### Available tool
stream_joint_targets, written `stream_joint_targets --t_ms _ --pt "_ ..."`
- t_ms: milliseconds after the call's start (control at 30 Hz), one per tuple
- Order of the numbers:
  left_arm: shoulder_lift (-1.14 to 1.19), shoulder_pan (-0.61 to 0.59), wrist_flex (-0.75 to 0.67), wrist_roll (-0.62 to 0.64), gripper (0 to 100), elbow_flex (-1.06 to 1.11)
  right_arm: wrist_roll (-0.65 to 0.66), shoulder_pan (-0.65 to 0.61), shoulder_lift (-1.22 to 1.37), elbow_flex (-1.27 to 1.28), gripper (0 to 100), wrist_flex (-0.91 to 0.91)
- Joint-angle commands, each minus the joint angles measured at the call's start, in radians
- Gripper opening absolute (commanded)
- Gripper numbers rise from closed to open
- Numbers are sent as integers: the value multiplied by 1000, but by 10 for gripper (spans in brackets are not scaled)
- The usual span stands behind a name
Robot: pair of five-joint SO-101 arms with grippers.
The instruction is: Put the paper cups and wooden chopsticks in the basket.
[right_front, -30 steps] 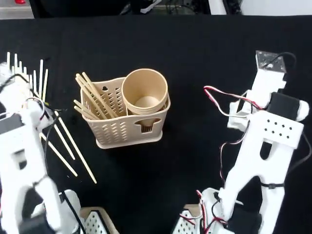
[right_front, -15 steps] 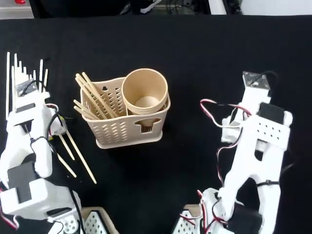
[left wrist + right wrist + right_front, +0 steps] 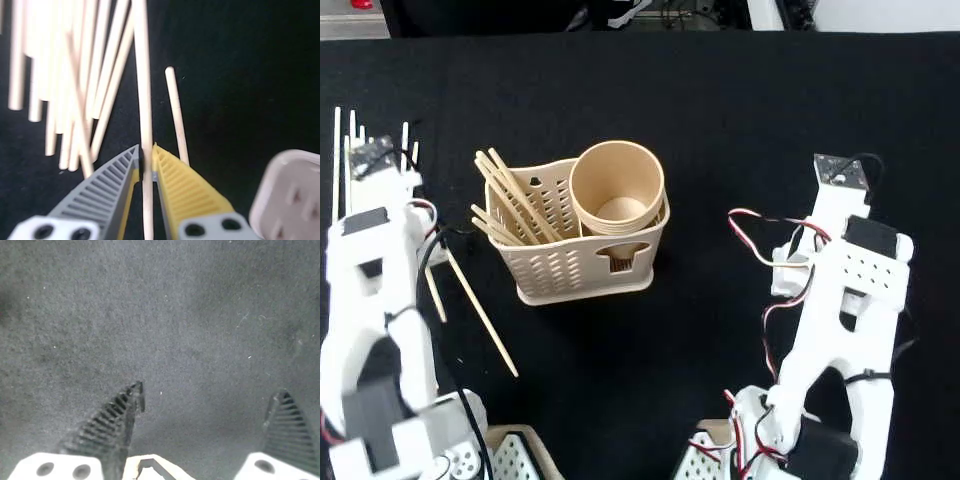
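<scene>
A tan paper cup (image 3: 617,190) stands in one compartment of the cream perforated plastic basket (image 3: 575,268), with pale wooden chopsticks (image 3: 510,205) leaning in the compartment beside it. More loose chopsticks (image 3: 480,312) lie on the black cloth table (image 3: 720,110) on the left arm's side of the basket, where the left gripper (image 3: 145,149) is pinched onto a single chopstick (image 3: 141,85). The right gripper (image 3: 210,395) hangs over bare cloth, well apart from the basket, jaws spread wide.

table (image 3: 740,90): black cloth | far edge: cables (image 3: 672,12), pale surface (image 3: 885,12)
</scene>
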Motion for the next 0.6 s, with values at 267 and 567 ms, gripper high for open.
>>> stream_joint_targets --t_ms 267,567 --pt "-959 12 37 -14 29 -122 6 15 -30 -4 382 -8" --pt "-1214 354 -577 -11 29 -124 -2 8 -30 -2 382 -3"
